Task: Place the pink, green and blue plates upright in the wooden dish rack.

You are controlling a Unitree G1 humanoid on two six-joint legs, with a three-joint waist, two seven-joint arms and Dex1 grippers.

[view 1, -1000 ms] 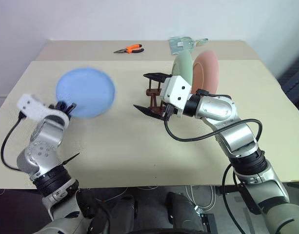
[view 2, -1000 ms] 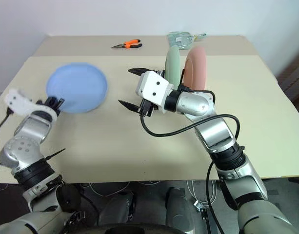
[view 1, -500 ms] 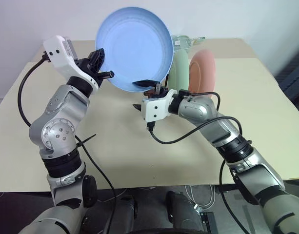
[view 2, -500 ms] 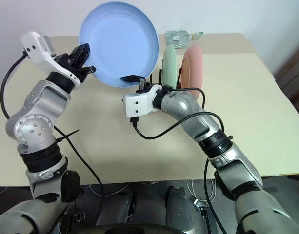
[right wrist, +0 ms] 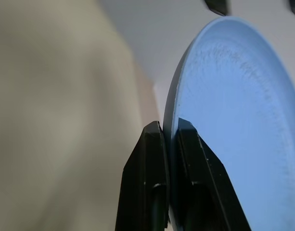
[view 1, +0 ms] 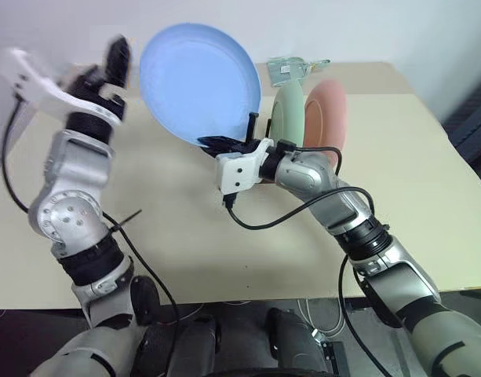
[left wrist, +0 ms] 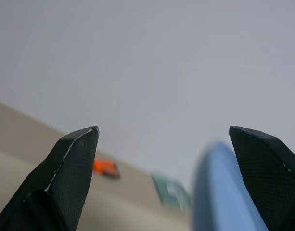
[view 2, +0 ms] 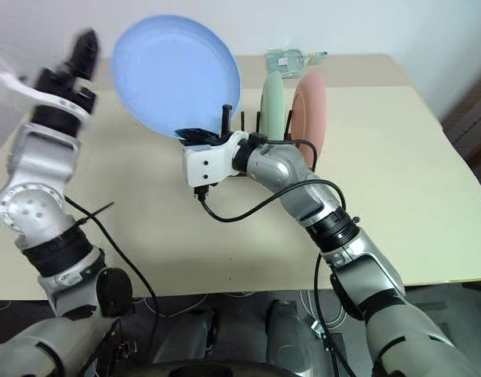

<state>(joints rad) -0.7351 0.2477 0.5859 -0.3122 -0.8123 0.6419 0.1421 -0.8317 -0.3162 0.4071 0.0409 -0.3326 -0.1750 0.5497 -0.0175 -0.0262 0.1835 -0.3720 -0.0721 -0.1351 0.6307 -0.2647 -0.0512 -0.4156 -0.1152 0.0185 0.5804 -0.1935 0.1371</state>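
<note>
The blue plate (view 1: 201,82) is held upright in the air over the table, left of the rack. My right gripper (view 1: 224,144) is shut on its lower rim, and the right wrist view shows both fingers (right wrist: 154,144) pinching the edge of the blue plate (right wrist: 243,120). My left gripper (view 1: 107,67) is raised at the left, open and apart from the plate. The green plate (view 1: 289,110) and the pink plate (view 1: 326,110) stand upright side by side in the wooden dish rack (view 2: 257,124), which is mostly hidden behind my right hand.
A clear plastic packet (view 1: 291,69) lies on the far table behind the rack. An orange-handled tool (left wrist: 105,167) shows blurred in the left wrist view. The cream table (view 1: 413,181) has bare surface to the right and front.
My left gripper let go of the blue plate, opened and rose away to the left. My right gripper closed on the plate's lower rim and now holds it alone.
</note>
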